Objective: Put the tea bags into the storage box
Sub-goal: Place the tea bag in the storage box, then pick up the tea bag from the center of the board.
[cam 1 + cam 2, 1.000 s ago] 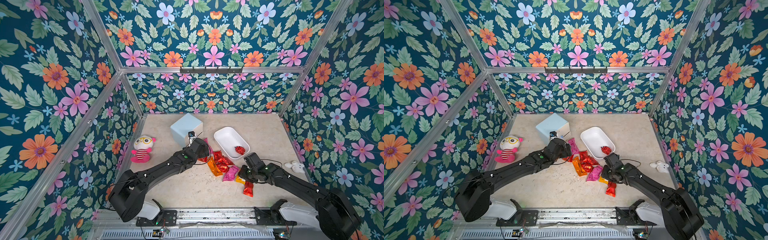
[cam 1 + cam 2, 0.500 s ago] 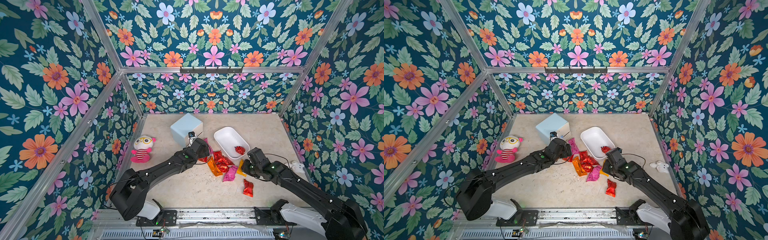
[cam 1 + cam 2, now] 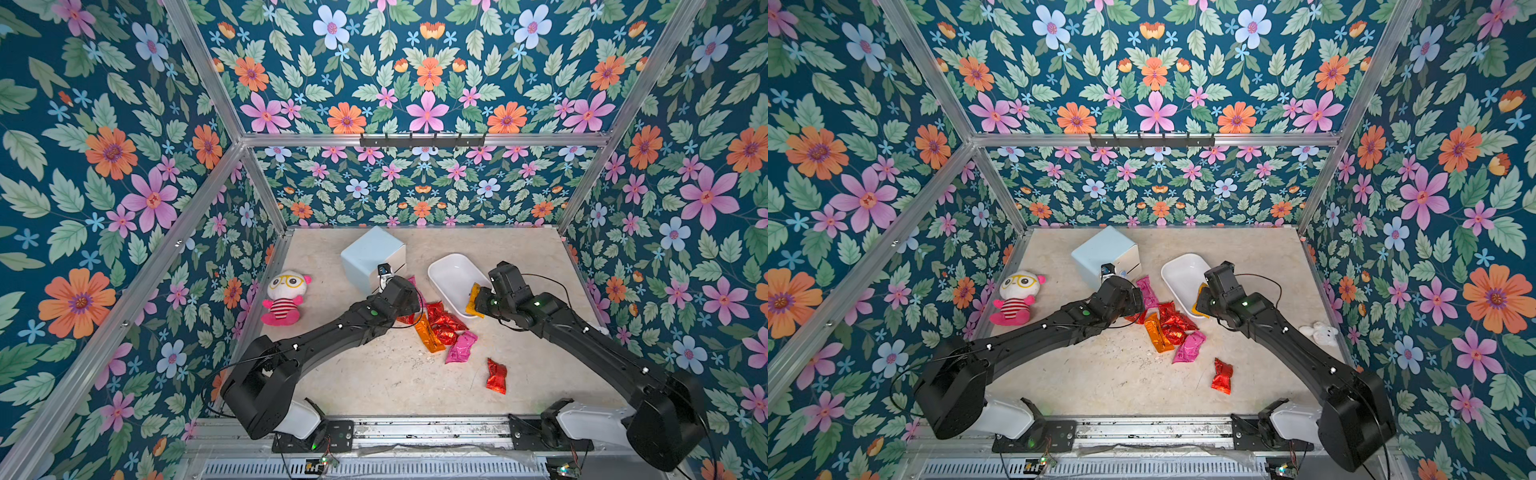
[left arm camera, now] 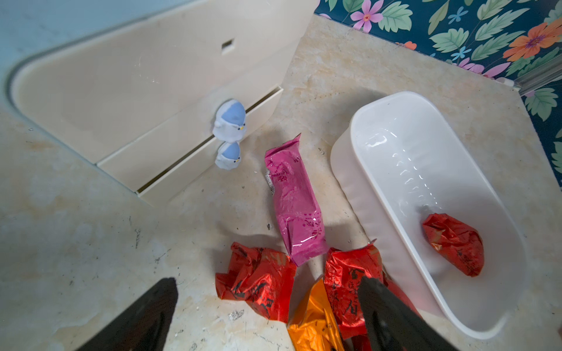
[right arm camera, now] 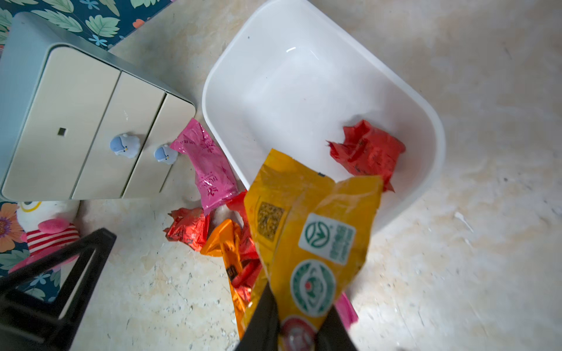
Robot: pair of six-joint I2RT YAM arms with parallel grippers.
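The white storage box (image 3: pixel 446 270) (image 5: pixel 273 60) lies right of centre with one red tea bag (image 4: pixel 453 243) (image 5: pixel 368 152) inside. My right gripper (image 5: pixel 299 331) (image 3: pixel 478 300) is shut on a yellow tea bag (image 5: pixel 304 231) (image 3: pixel 1200 300), held in the air at the box's near rim. A pile of red, orange and pink tea bags (image 3: pixel 440 328) lies beside the box. My left gripper (image 4: pixel 267 285) stands open just above the pile's edge, holding nothing. One lone red tea bag (image 3: pixel 496 376) lies nearer the front.
A pale blue drawer cabinet (image 3: pixel 372 257) stands behind my left wrist, close to a pink tea bag (image 4: pixel 292 200). A plush doll (image 3: pixel 284 297) sits at the left wall. A small white plush (image 3: pixel 1318 332) lies by the right wall. Flowered walls enclose the table.
My right gripper shut on the yellow tea bag, lifted it off the table and carried it toward the storage box. The left arm has stayed put, open.
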